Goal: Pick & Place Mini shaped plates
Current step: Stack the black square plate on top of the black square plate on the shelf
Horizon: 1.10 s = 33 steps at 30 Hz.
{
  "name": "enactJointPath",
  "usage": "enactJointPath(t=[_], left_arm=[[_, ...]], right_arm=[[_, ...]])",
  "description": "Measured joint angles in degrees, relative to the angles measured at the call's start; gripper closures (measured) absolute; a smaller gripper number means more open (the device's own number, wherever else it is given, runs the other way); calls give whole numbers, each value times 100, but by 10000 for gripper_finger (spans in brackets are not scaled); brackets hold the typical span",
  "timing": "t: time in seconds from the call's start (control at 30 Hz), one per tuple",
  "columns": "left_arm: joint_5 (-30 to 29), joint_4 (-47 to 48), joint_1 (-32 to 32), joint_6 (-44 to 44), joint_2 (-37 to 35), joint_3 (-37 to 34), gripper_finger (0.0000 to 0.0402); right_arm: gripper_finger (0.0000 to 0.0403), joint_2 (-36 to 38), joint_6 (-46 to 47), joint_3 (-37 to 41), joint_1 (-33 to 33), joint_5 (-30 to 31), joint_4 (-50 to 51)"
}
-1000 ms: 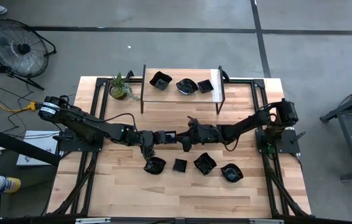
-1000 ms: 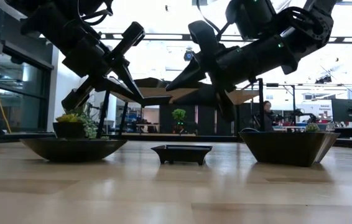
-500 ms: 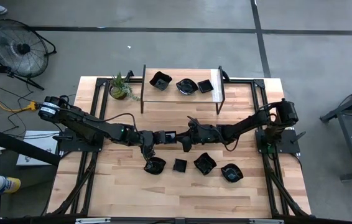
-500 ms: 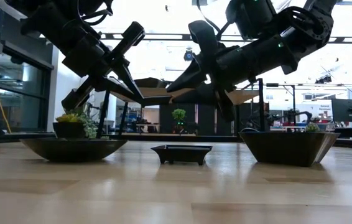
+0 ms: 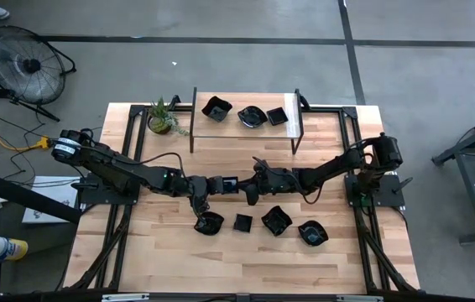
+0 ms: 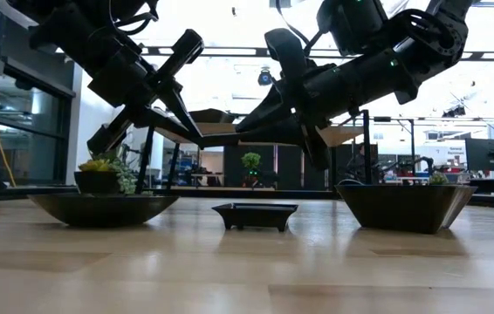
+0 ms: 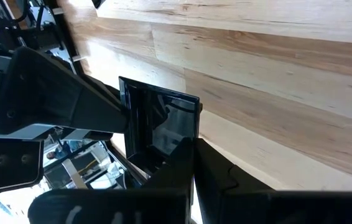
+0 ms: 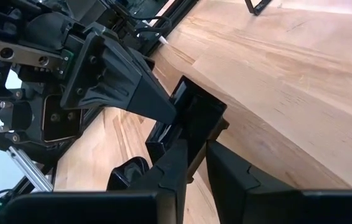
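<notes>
A small square black plate (image 5: 230, 183) hangs above the table's middle between my two grippers. My left gripper (image 5: 219, 184) is shut on its left side and my right gripper (image 5: 242, 186) is still closing on its right side. The plate also shows in the left wrist view (image 7: 162, 121) and the right wrist view (image 8: 199, 115). Several other black plates (image 5: 209, 223) (image 5: 243, 222) (image 5: 276, 220) rest on their bases on the table nearer the front edge. Three plates (image 5: 251, 116) sit on the shelf at the far edge. My left gripper pinches the square plate's rim (image 7: 185, 144) between its two fingers, slanting down from the table's left. The plate is lifted clear of the table. My right gripper is closing its two fingers on the opposite rim (image 8: 193, 142), coming from the table's right and slanting down. The plate reaches from it toward my left gripper.
A small potted plant (image 5: 162, 117) stands at the far left, next to the shelf (image 5: 296, 117) with its two dark uprights. A fourth plate (image 5: 311, 232) lies at the front right. Bare wood (image 5: 221, 260) lies toward the near edge.
In the low view my right gripper's fingers are drawing together onto the square plate, which my left gripper keeps holding. Both arms and the plate stay in place.
</notes>
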<state>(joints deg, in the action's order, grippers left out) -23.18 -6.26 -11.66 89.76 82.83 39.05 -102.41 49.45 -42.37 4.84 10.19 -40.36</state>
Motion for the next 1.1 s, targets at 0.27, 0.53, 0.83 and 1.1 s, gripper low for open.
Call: enactJointPath(t=[0.27, 0.53, 0.83, 1.1], left_arm=[[-6, 0, 0, 0, 0, 0, 401], [-2, -2, -2, 0, 0, 0, 401], [184, -13, -4, -2, 0, 0, 381], [-108, -21, -2, -22, -10, 0, 299]], right_arm=[[383, 0, -76, 0, 0, -37, 17], [401, 0, -173, 2, 0, -59, 11], [402, 2, -168, 4, -49, -214, -22], [403, 5, -144, 4, -160, -491, -37]])
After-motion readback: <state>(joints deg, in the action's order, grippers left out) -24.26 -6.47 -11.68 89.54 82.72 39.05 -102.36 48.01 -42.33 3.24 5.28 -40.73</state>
